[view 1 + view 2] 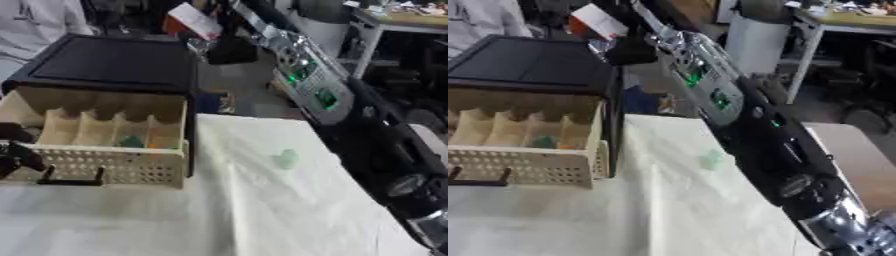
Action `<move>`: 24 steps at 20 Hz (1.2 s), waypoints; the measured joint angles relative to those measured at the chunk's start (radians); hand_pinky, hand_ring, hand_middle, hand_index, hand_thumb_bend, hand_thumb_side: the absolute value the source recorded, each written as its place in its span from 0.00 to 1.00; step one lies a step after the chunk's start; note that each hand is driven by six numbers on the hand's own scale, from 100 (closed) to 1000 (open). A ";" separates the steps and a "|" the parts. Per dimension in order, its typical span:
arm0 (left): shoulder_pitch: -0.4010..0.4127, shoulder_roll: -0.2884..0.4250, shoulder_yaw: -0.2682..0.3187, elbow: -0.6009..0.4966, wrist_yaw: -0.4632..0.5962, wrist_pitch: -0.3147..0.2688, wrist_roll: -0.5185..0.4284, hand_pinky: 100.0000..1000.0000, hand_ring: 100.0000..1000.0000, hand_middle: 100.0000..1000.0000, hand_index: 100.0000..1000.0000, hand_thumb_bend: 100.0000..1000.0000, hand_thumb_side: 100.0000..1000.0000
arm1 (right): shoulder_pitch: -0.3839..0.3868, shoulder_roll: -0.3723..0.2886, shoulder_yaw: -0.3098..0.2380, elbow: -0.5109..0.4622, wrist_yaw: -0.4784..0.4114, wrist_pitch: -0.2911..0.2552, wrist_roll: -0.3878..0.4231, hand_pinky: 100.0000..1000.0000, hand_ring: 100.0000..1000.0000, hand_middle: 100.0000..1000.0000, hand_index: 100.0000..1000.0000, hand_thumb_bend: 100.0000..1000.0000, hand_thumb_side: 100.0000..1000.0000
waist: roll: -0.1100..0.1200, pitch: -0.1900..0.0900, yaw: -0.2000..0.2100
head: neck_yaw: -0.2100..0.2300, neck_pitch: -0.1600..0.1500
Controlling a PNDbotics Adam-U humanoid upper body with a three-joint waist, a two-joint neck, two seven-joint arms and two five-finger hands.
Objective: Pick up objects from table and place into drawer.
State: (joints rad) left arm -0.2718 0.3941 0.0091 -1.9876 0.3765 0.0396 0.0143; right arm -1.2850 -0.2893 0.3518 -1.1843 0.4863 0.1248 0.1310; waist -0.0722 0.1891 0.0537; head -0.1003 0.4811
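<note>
Sitting out on the white cloth toward the tabletop's right edge is a small pale green object [288, 159], well apart from everything else. It's a roundish blob, maybe slightly taller than wide, so I honestly can't call a long axis or which way it points.

The beige drawer [105, 167] is pulled out over the tabletop's left side from a black cabinet [109, 62], dividers up, dark handle [70, 181] facing the robot. A green bit and an orange bit already lie in the compartments, so my guess is it's left open for drop-ins from above.

The robot's right arm [798, 165] runs down the right edge, and that hand is in view at the top centre. At the left edge, by the drawer front, something dark [17, 156] shows, probably the left hand; can't tell what its fingers are doing.
</note>
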 measured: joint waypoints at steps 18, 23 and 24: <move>-0.006 -0.009 -0.006 0.000 0.006 0.009 -0.008 0.47 0.46 0.53 0.65 0.03 1.00 | -0.020 0.155 0.044 0.027 0.039 -0.067 0.050 0.51 0.44 0.19 0.54 0.01 0.46 | 0.002 -0.004 0.016 | -0.024 0.008; -0.006 -0.010 -0.006 0.000 0.004 0.009 -0.009 0.47 0.46 0.53 0.65 0.03 1.00 | -0.014 0.178 0.071 0.027 0.062 -0.095 0.066 0.51 0.45 0.19 0.53 0.00 0.47 | 0.002 -0.003 0.015 | -0.025 0.018; -0.006 -0.010 -0.006 0.000 0.003 0.009 -0.009 0.47 0.46 0.53 0.65 0.03 1.00 | -0.012 0.182 0.075 0.027 0.066 -0.098 0.069 0.51 0.45 0.19 0.53 0.00 0.47 | 0.002 -0.002 0.015 | -0.025 0.019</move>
State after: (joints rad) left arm -0.2778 0.3842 0.0027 -1.9876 0.3799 0.0487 0.0052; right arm -1.2967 -0.1073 0.4268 -1.1576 0.5520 0.0265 0.2001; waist -0.0699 0.1867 0.0687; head -0.1255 0.4996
